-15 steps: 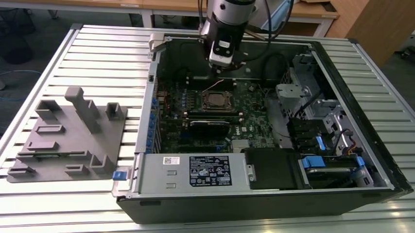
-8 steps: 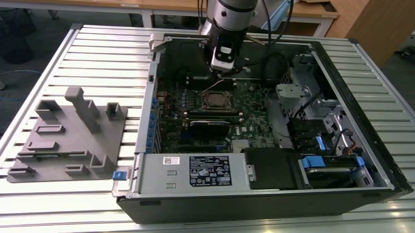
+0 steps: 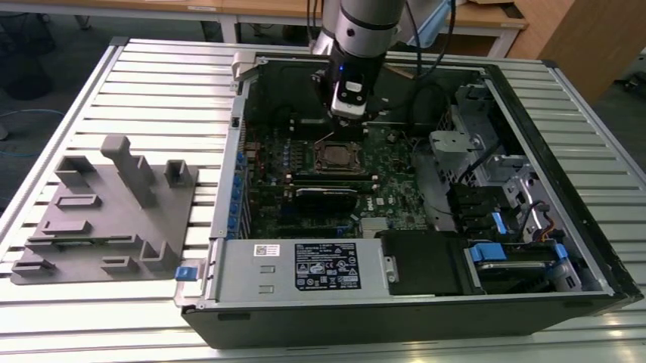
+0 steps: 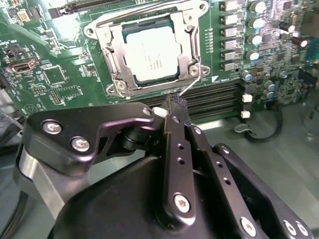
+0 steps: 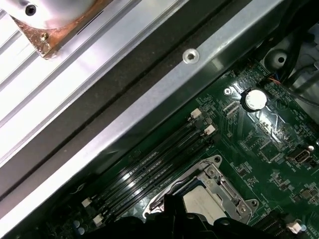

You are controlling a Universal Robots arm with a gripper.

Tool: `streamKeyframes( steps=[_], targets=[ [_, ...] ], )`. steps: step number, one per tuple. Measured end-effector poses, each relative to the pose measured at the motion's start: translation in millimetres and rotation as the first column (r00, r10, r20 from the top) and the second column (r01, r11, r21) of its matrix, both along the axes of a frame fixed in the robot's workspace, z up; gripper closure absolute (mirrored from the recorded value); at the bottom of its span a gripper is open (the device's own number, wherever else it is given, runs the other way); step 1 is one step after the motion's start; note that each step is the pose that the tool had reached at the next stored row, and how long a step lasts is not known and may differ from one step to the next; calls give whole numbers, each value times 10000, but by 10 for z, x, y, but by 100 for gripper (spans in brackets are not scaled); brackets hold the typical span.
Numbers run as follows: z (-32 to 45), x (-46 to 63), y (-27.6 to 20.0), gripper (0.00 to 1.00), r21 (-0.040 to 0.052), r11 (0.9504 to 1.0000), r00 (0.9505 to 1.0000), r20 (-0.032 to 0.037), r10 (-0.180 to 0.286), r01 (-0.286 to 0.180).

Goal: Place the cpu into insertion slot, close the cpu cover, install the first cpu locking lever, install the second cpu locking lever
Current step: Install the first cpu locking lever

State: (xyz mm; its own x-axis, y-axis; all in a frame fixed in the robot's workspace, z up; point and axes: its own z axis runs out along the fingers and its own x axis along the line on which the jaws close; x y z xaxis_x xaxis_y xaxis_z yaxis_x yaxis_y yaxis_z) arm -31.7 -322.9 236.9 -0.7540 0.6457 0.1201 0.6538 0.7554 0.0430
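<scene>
Second wrist view: the cpu [image 4: 152, 54] lies seated in the insertion slot [image 3: 318, 159], with the cpu cover [image 4: 110, 59] folded flat around it.
The gripper [image 4: 174, 103] hangs just beside the socket's edge, over the long black memory slots [image 4: 214, 97]. Its jaws are drawn together at the tip, and I cannot tell whether they hold anything. A thin wire locking lever [image 4: 192, 85] slants out from the cover's corner and ends right by that tip; contact is unclear. In the exterior view the arm reaches down into the open computer case [image 3: 234, 174] on a slatted metal table [image 3: 151, 91]. A grey fixture tray [image 3: 111, 219] lies well apart at the exterior view's left.
</scene>
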Motion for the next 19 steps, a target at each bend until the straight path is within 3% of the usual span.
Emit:
streamKeyframes(
  steps=[6, 9, 13, 19],
  targets=[
    [-39, 6, 3, 90, 38, 9999, 9999, 0, 118, -118],
    [-45, 6, 7, 90, 213, 9996, 9999, 3, 164, -164],
    [-53, 7, 17, 90, 343, 9993, 9999, 6, 168, -168],
    [-104, 6, 48, 90, 355, 9992, 9998, 5, 175, -175]
  ],
)
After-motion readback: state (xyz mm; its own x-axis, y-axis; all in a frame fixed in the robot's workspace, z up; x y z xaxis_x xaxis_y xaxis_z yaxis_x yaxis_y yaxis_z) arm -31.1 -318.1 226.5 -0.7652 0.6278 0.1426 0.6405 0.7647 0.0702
